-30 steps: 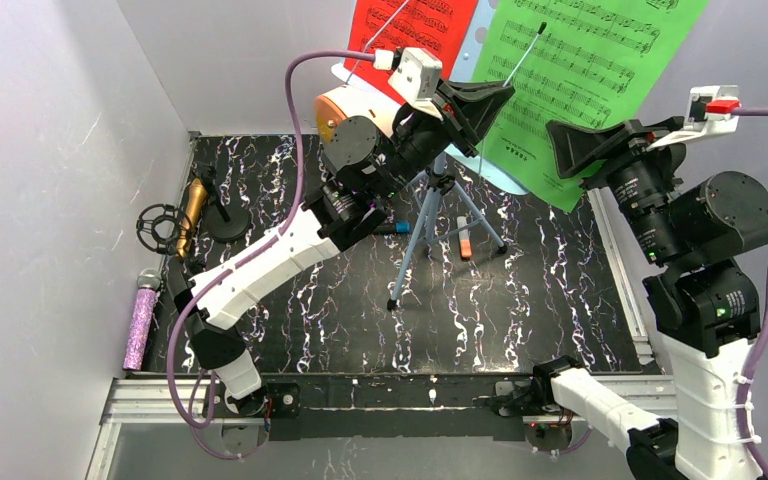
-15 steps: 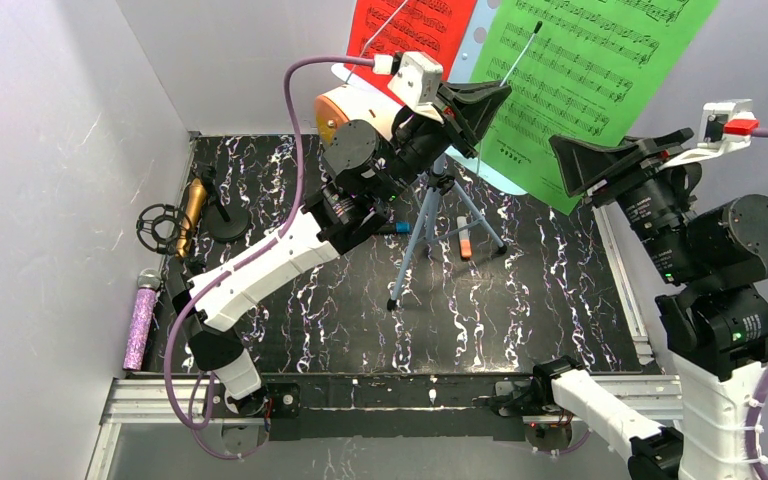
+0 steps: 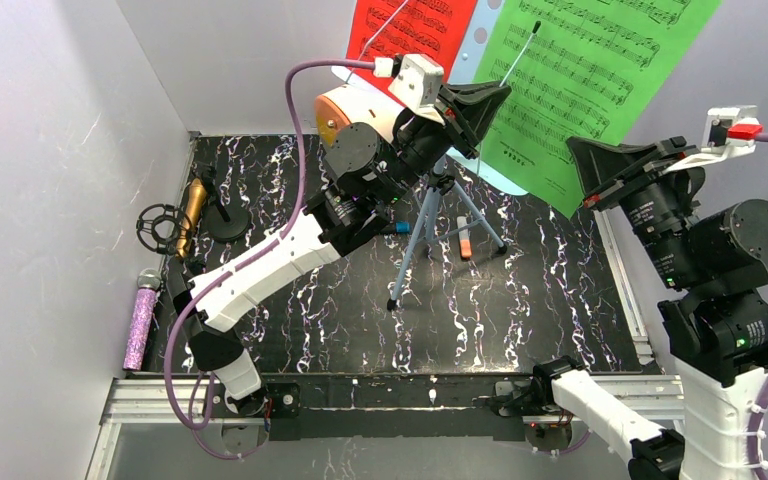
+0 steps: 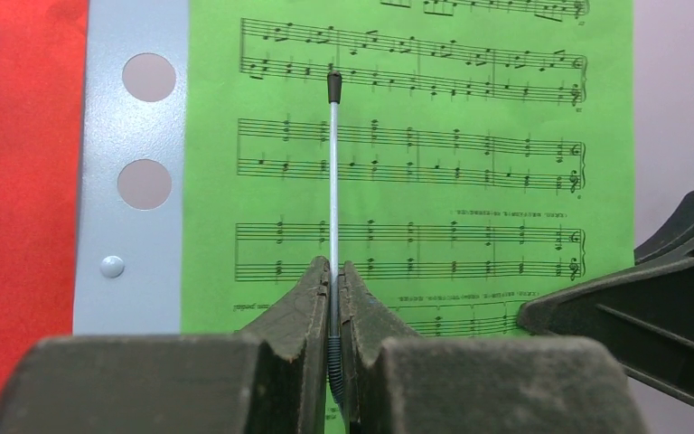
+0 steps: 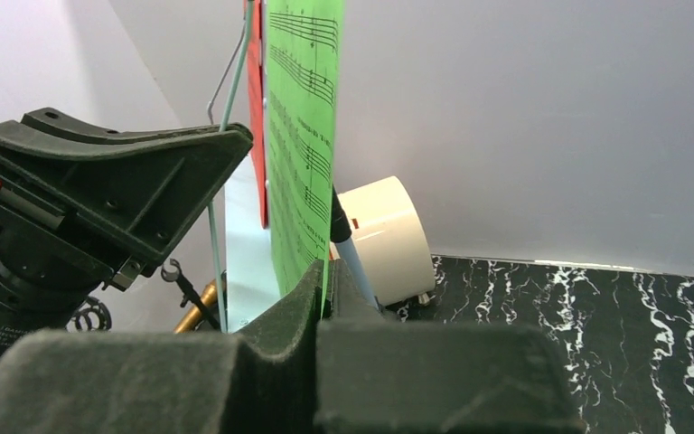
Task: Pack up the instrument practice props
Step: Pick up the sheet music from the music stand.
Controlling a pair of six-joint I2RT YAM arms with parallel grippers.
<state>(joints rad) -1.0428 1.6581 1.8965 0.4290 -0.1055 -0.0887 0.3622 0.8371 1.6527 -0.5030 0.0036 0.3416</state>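
Green music sheet (image 5: pixel 303 136) edge nipped in right gripper (image 5: pixel 327 273), left gripper (image 4: pixel 334 276) clamping wire rod (image 4: pixel 332 163)

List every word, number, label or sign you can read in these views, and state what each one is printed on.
No words or numbers can be read anywhere.
green music sheet: printed staves and notes; the small caption lines under the staves are too small and blurred to read.
red music sheet: staves and notes only, no legible words.
cream cabinet: one small red mark, no lettering that can be made out.
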